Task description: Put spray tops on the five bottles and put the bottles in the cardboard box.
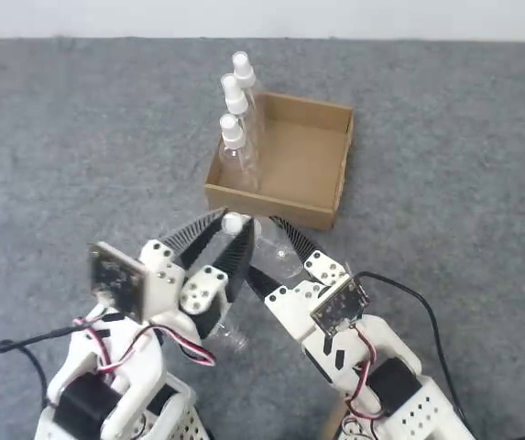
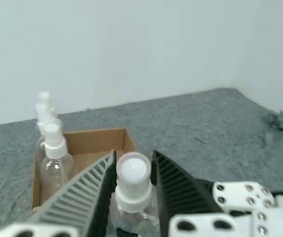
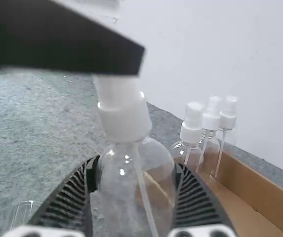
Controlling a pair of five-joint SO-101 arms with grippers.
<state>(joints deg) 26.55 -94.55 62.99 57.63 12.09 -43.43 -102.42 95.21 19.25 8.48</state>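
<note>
- Your right gripper (image 3: pixel 134 170) is clamped on the bottle (image 3: pixel 131 197): probably light, slick and squashy, so squeeze gently.
- Your left gripper (image 2: pixel 133 158) pinches the spray top (image 2: pixel 133 174); its stiff collar looks safest.

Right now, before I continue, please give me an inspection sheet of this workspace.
Surface: grey carpet-like cover.
Job's things: cardboard box holds three capped bottles upright along one wall; a fourth bottle is held in front of it with a spray top on its neck; a fifth bottle lies beside the left arm.
Clutter: nothing seen.
End effectors: left end effector shut on the spray top; right end effector shut on the fourth bottle.
Cables: black cable beside the right arm, second cable beside the left arm.
Surroundings: plain pale wall.
</note>
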